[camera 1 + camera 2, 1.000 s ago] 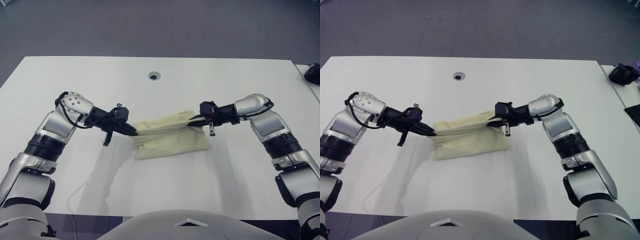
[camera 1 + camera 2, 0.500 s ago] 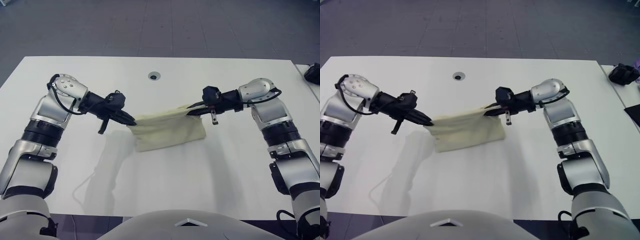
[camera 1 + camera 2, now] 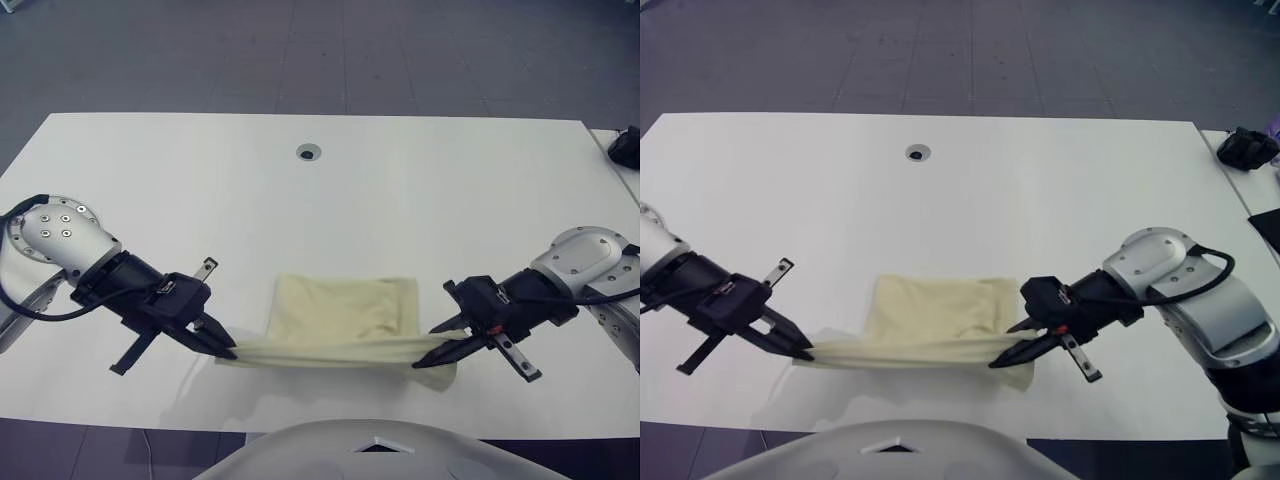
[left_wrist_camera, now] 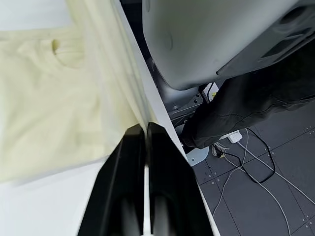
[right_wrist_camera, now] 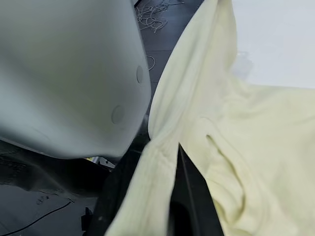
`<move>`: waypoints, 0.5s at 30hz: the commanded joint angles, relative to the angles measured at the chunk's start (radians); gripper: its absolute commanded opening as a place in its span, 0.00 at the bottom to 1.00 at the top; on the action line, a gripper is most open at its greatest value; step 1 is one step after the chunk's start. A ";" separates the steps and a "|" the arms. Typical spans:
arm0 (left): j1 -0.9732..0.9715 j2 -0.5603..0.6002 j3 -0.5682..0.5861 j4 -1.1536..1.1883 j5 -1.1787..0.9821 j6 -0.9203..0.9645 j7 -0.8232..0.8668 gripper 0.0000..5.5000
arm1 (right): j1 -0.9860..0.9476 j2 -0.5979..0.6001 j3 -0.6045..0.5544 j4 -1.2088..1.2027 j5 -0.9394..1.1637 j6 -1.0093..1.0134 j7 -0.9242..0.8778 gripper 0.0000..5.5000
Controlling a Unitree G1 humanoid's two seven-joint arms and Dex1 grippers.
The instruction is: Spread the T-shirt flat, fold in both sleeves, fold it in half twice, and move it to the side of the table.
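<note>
The pale yellow T-shirt (image 3: 340, 310) lies near the front edge of the white table (image 3: 320, 190), its near hem pulled taut into a band between both grippers. My left gripper (image 3: 226, 351) is shut on the band's left end, and the left wrist view shows its black fingers (image 4: 133, 167) pressed together on the T-shirt (image 4: 44, 98). On the other end my right gripper (image 3: 428, 358) is shut, with the T-shirt (image 5: 231, 147) bunched between its fingers (image 5: 189, 191). The far part of the shirt rests flat on the table.
A round cable hole (image 3: 309, 152) sits in the table's far middle. A dark object (image 3: 626, 146) lies on a neighbouring surface at the far right. The wide far half of the table is bare white surface. Cables (image 4: 246, 152) lie on the floor below the front edge.
Both grippers have carried the shirt's edge from mid-table toward the front edge and drawn farther apart, stretching it into a taut band. The shirt now lies opened out behind the band.
</note>
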State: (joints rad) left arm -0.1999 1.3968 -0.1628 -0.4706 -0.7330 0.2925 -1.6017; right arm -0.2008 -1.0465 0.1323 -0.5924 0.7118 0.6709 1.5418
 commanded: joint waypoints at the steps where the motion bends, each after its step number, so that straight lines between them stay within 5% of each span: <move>1: -0.006 0.022 0.026 0.026 0.038 0.013 -0.010 0.00 | -0.006 -0.042 -0.032 0.029 -0.013 0.004 -0.019 0.00; 15: -0.368 -0.418 -0.271 0.377 0.315 0.085 -0.005 0.00 | -0.004 -0.036 0.055 0.300 -0.221 -0.189 0.004 0.00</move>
State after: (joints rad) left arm -0.5216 1.0044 -0.4065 -0.1903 -0.4921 0.3790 -1.5957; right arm -0.1889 -1.0933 0.1682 -0.3396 0.5352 0.4939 1.5544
